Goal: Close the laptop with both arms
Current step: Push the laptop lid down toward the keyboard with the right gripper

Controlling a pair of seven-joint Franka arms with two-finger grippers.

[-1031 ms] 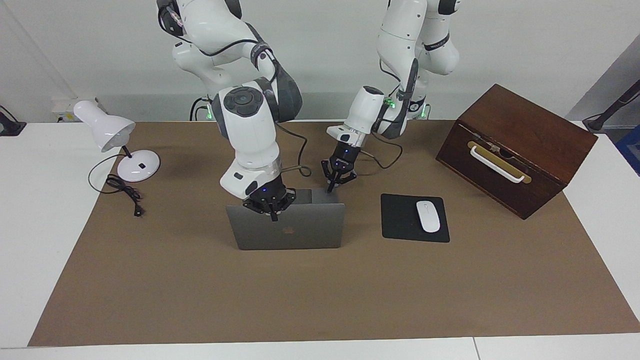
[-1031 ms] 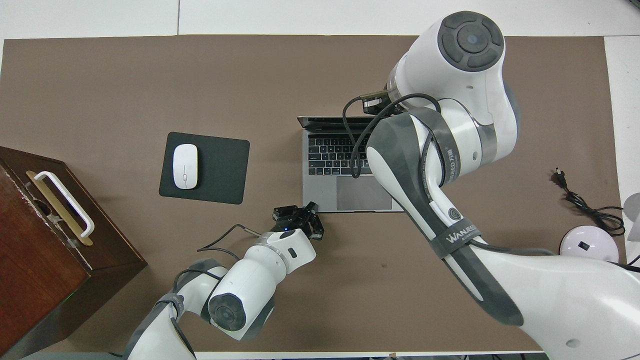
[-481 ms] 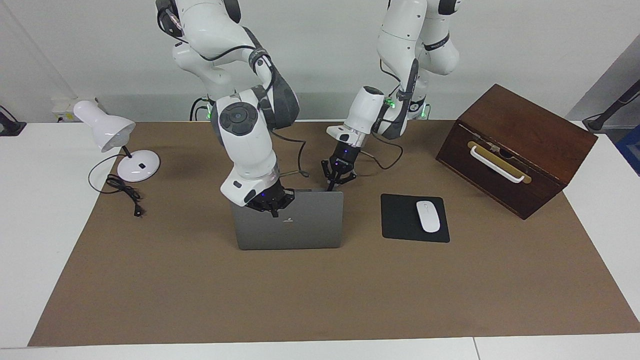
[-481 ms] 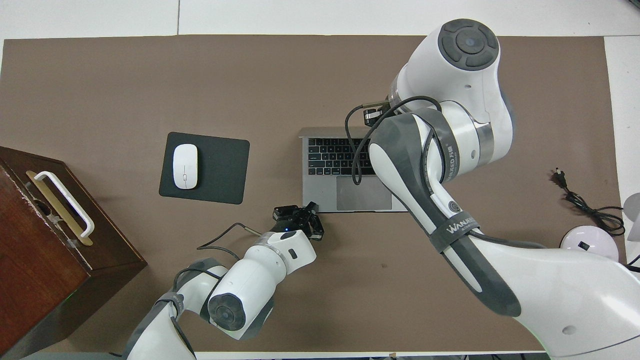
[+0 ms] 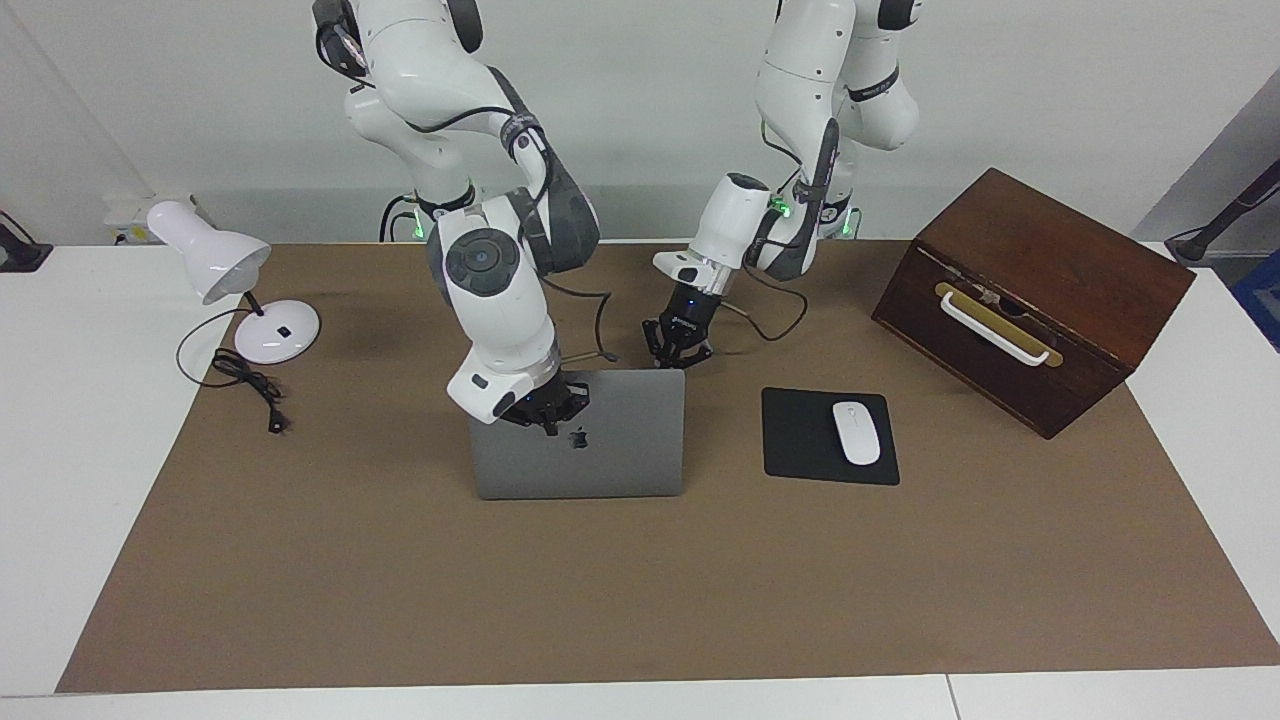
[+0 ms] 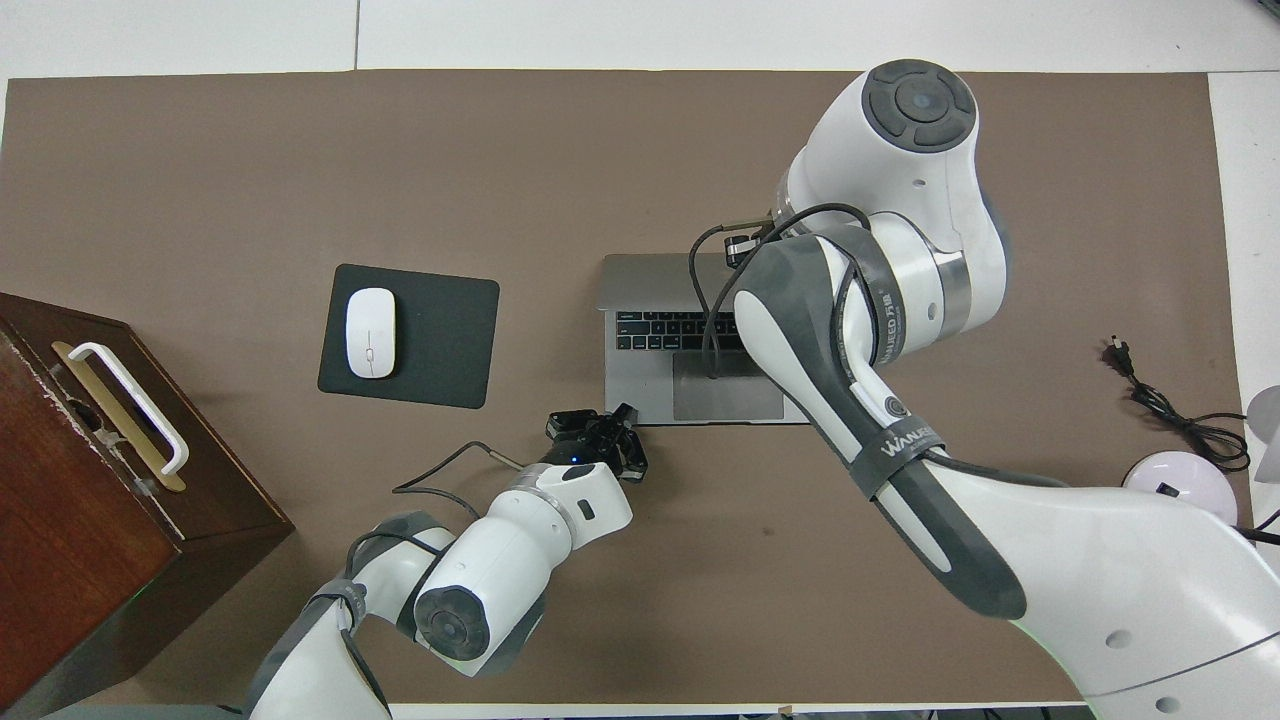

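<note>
The silver-grey laptop [image 5: 610, 455] stands in the middle of the brown mat, its lid with the dark apple logo leaning toward the robots over the keyboard [image 6: 660, 330]. My right gripper [image 5: 548, 420] rests shut on the lid's outer face beside the logo, near the top edge. In the overhead view the right arm hides it. My left gripper [image 5: 678, 352] sits low at the corner of the laptop's base nearest the robots, toward the left arm's end, and also shows in the overhead view [image 6: 612, 428]. The lid's edge partly hides it in the facing view.
A black mouse pad [image 5: 800, 440] with a white mouse [image 5: 856, 432] lies beside the laptop toward the left arm's end. A brown wooden box [image 5: 1030, 300] with a white handle stands past it. A white desk lamp [image 5: 240, 270] and its cord [image 5: 250, 385] are at the right arm's end.
The lid has swung from nearly upright down toward the keyboard, with my right gripper following on its outer face. My left gripper has stayed at the base corner.
</note>
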